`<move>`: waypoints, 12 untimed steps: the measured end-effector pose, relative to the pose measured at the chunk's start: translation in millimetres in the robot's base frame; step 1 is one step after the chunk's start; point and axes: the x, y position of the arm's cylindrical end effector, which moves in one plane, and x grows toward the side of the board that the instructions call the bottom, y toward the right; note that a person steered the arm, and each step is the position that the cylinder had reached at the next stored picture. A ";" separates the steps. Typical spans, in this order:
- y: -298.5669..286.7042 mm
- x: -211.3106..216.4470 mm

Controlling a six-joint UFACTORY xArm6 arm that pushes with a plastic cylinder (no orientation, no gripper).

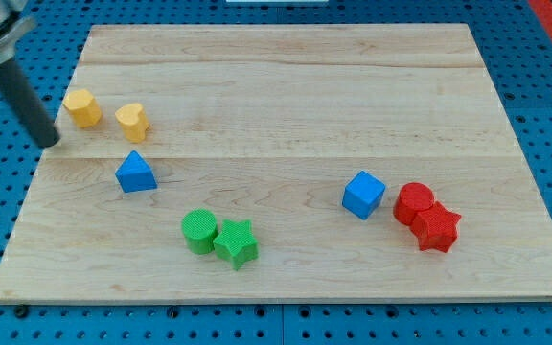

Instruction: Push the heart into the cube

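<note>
1. My tip [52, 142] is moving at the board's [286, 91] left edge, just left of the yellow hexagon block [82, 108].
2. The yellow heart [133, 122] sits well apart from the blue cube [363, 195].

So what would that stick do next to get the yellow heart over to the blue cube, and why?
Probably slide my tip toward the view's top, then right, to get behind the yellow heart. The tip is left of the yellow hexagonal block, which stands between it and the heart. The blue cube lies far toward the view's lower right, so the push should start from the heart's upper-left side.
</note>
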 end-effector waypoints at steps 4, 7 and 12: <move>96.6 -24.5; 287.7 29.5; 370.3 37.8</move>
